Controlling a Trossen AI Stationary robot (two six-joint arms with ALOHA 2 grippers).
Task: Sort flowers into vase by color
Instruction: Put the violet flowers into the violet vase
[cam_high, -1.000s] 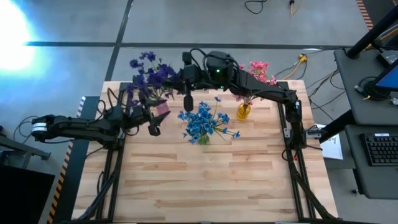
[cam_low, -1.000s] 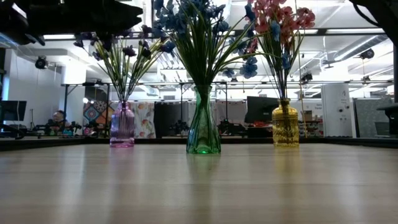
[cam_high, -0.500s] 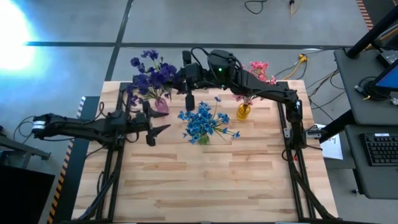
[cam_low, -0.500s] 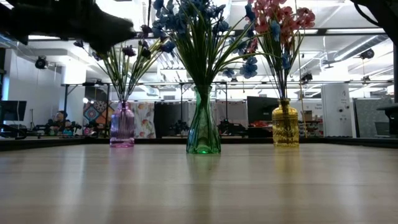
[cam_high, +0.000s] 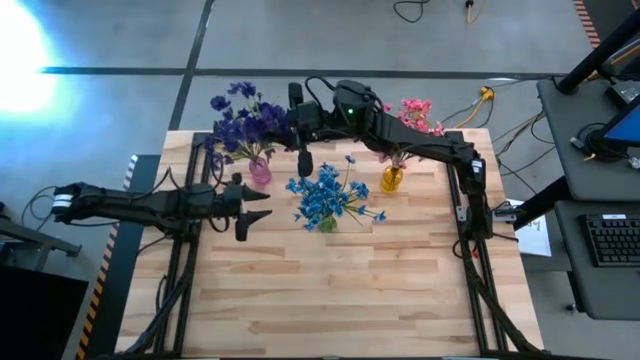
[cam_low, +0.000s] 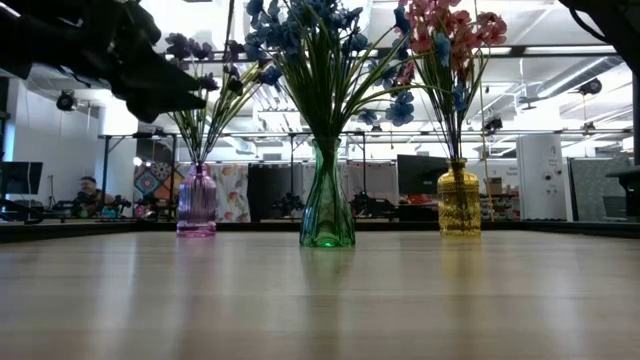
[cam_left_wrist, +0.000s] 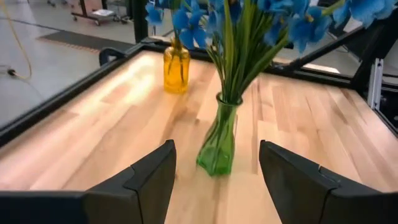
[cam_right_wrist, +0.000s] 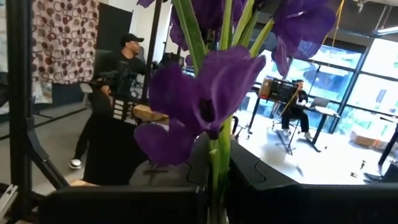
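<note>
Left pincer (cam_high: 251, 212) withdrawn from purple vase (cam_high: 259, 171), wide, empty, green vase (cam_left_wrist: 218, 142) ahead

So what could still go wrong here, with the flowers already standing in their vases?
The right gripper is shut on a purple flower right beside the purple bouquet. Pulling away could drag stems out or tip the pink vase.

The left gripper, open and empty, faces the green vase of blue flowers. A forward move might knock it over, since it looks narrow and top-heavy.
</note>
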